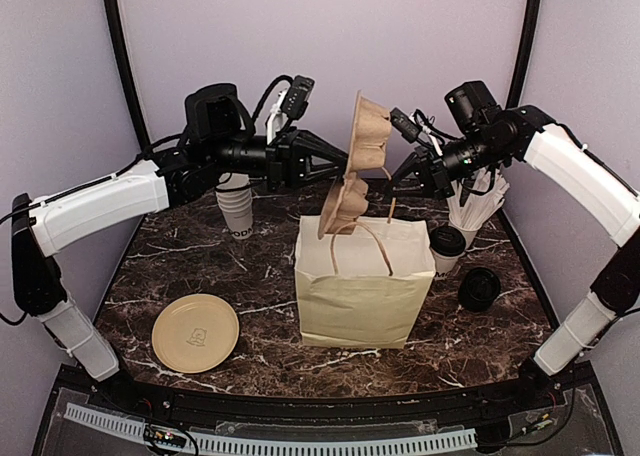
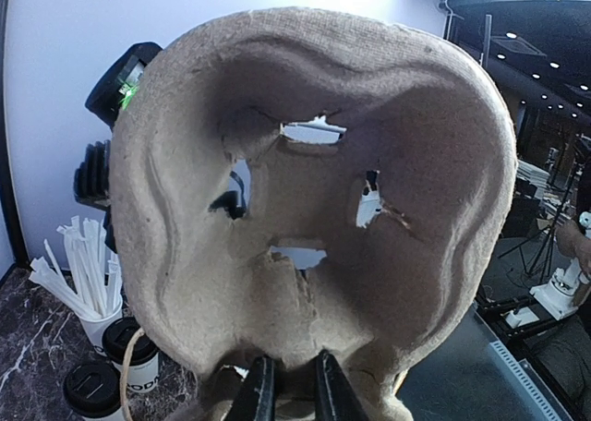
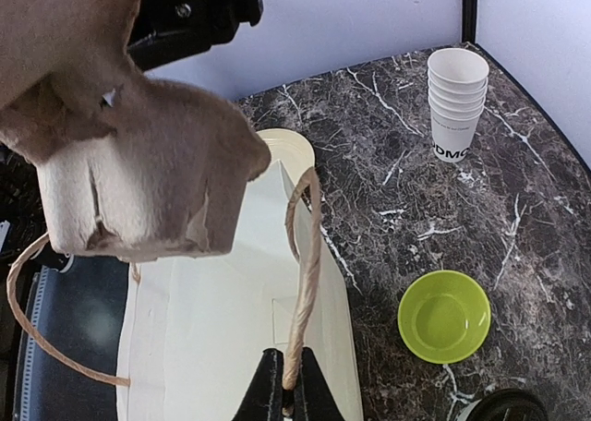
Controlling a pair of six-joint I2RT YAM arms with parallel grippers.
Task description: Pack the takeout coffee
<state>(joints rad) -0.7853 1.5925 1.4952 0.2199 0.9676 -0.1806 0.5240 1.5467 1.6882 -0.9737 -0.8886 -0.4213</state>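
Currently left gripper [image 2: 288, 389] clamped on pulp cup carrier [image 2: 314, 181] above paper bag [image 1: 360, 291]; right gripper [image 3: 284, 393] pinched shut on bag handle [image 3: 303, 282]; takeout coffee [image 1: 446, 248] stands centre-right of top view, just beside bag's right edge.

Cup carrier [image 2: 314, 190]: fills the left wrist view; its bottom edge is cut off by the frame.
Stack of cups [image 1: 238, 214]: upper part hidden behind the left arm [image 1: 110, 204], seen from above.
Takeout coffee [image 1: 446, 248]: lettering too small to read whole.
Black round object [image 3: 506, 408]: cut off at the frame's bottom; unidentifiable.
Bag handle [image 3: 303, 273]: lower end disappears between the fingers of the right gripper [image 3: 285, 366].
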